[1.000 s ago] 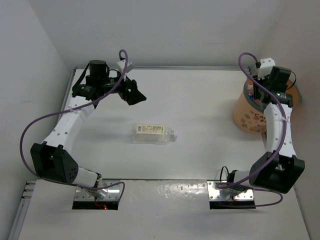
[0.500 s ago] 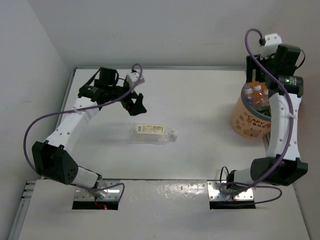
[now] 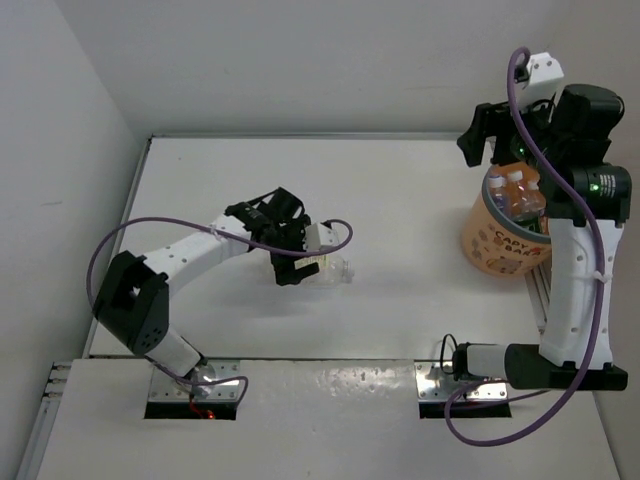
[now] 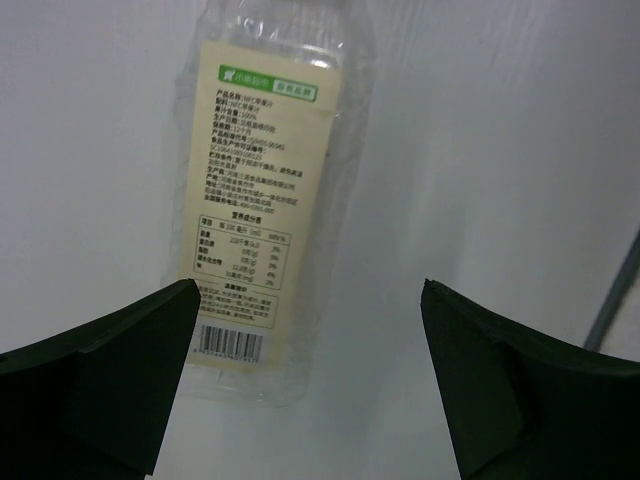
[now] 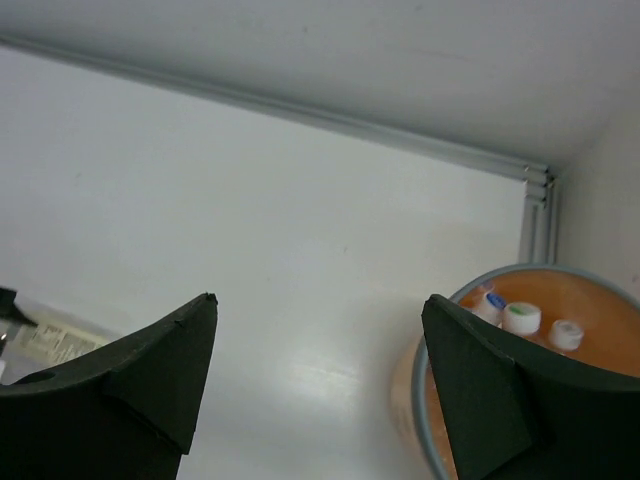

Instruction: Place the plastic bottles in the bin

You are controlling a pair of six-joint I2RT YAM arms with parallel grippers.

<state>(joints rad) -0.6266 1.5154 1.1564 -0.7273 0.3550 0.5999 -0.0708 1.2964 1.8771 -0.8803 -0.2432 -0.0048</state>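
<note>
One clear plastic bottle with a cream label lies on its side mid-table. My left gripper hovers right over it, open. In the left wrist view the bottle stretches away from me, its near end just inside the left finger, and nothing is held in the gripper. The orange bin stands at the right edge with several bottles upright inside. My right gripper hangs open and empty above the bin's far-left side. In the right wrist view the gripper frames bare table, with the bin's grey rim and white caps at lower right.
A metal rail runs along the table's far edge under the back wall. Side walls close in left and right. The right arm's upright link stands just beside the bin.
The left arm came down from high behind the lying bottle to just above it. The right gripper opened and rose up out of the bin.
</note>
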